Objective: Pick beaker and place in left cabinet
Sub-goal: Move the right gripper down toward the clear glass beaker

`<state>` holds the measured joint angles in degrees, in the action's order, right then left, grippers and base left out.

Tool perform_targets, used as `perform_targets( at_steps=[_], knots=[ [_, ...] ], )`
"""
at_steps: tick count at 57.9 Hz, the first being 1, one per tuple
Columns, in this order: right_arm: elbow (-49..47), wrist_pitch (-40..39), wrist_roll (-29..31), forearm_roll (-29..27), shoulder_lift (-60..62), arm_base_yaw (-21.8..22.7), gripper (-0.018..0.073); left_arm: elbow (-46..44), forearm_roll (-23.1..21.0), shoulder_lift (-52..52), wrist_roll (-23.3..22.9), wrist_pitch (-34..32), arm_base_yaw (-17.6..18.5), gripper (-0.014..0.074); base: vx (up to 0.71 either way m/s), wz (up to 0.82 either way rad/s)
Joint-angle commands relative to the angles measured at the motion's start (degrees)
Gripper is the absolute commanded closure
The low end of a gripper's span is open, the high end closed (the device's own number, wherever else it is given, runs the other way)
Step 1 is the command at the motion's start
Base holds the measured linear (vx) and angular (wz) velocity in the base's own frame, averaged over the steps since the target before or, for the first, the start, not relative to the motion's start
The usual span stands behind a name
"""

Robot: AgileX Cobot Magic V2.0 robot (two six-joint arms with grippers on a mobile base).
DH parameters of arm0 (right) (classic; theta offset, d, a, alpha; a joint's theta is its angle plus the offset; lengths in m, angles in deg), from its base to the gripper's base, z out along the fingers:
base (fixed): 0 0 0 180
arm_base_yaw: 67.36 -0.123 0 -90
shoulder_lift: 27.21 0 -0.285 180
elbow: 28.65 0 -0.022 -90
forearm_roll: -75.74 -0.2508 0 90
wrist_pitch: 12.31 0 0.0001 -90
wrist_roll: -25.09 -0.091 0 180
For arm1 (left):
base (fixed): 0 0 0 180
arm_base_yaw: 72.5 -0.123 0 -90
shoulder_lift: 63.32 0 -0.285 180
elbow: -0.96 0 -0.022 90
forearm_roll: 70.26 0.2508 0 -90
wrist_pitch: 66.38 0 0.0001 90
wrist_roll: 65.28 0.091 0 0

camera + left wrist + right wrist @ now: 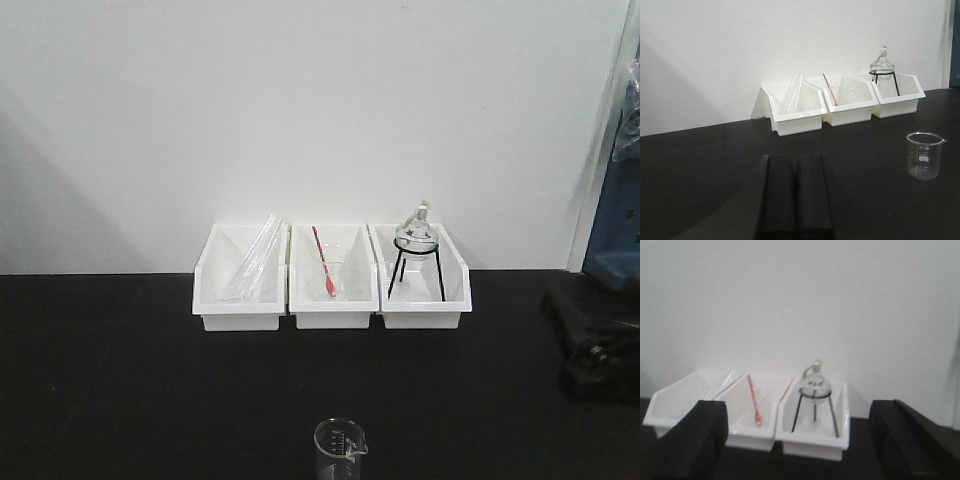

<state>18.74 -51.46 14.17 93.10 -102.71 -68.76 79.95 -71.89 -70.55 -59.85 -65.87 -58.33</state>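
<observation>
Three white plastic bins (333, 318) sit in a row on the black desk (100, 390). The left one holds clear tubes (250, 262). The middle holds a clear cup (328, 278) with a red stirrer (319, 250), and the right a round flask (415, 235) on a black wire tripod (400, 272). The beaker (341, 445), smooth clear glass with a spout, stands upright on the desk, well in front of the bins. The left jaws are pressed together and hold nothing; the right jaws are spread wide.

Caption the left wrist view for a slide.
Left gripper, jaws together, over the black table; empty beaker upright ahead-right, three white bins at the wall.
</observation>
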Motion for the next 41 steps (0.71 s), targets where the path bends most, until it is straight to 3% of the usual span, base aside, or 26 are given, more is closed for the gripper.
perform_targets(
  at_steps=[1, 14, 21, 32, 41],
  knots=[
    [1.54, -10.86, -4.36, 7.24, -5.04, 0.11, -0.0025, 0.94, -0.47, 1.11, -0.20, -4.79, 0.32, 0.0596, 0.00, 0.00],
    [4.45, -27.12, -6.51, 18.23, -22.13, 0.11, -0.0025, 0.94, -0.47, 1.11, -0.20, -4.79, 0.32, 0.0596, 0.00, 0.00],
    [4.45, -37.41, -3.90, 19.99, -31.33, -0.12, -0.0025, 0.94, -0.47, 1.11, -0.20, -4.79, 0.32, 0.0596, 0.00, 0.00],
    [0.48, -37.98, 2.32, 20.01, -41.14, -5.02, -0.0025, 0.94, -0.47, 1.11, -0.20, -4.79, 0.32, 0.0596, 0.00, 0.00],
    [-4.71, -37.98, 2.49, 17.86, -46.40, -9.35, -0.0025, 0.94, -0.47, 1.11, -0.20, -4.79, 0.32, 0.0596, 0.00, 0.00]
  ],
)
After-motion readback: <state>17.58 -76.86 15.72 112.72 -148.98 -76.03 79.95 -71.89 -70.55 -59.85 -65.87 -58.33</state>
